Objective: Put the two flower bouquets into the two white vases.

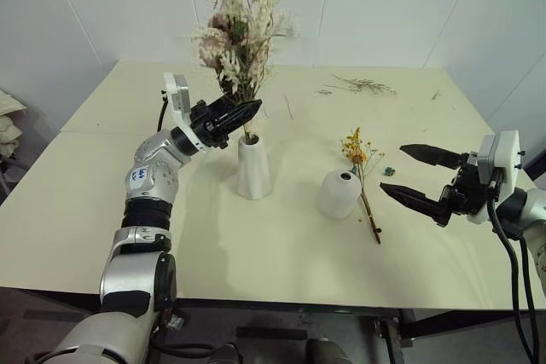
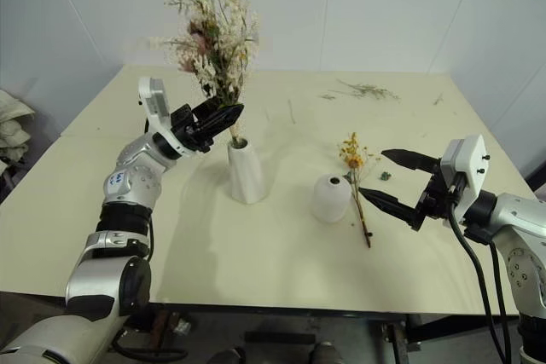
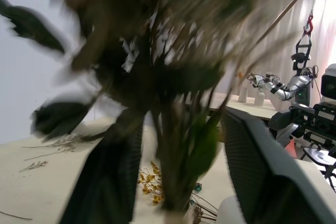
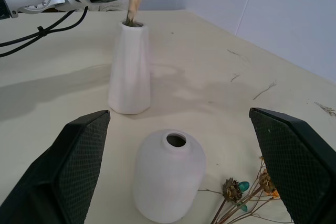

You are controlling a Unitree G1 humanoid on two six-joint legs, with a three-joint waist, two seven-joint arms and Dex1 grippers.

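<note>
The large bouquet [image 1: 239,31] of pink roses, green leaves and white sprigs stands upright with its stem in the mouth of the tall tapered white vase [image 1: 253,168]. My left gripper [image 1: 247,118] is just above that mouth, its fingers [image 3: 105,182] apart on either side of the stem. The short round white vase [image 1: 339,193] stands to the right with nothing in it. Beside it on the table lies the small yellow-orange bouquet [image 1: 363,168]. My right gripper [image 1: 392,168] hovers open just right of these two, holding nothing and facing the round vase [image 4: 168,174].
Loose dried twigs [image 1: 363,85] lie near the back right of the cream table [image 1: 256,262]. A small blue-green bit [image 1: 388,171] lies by the small bouquet. White walls stand close behind the table.
</note>
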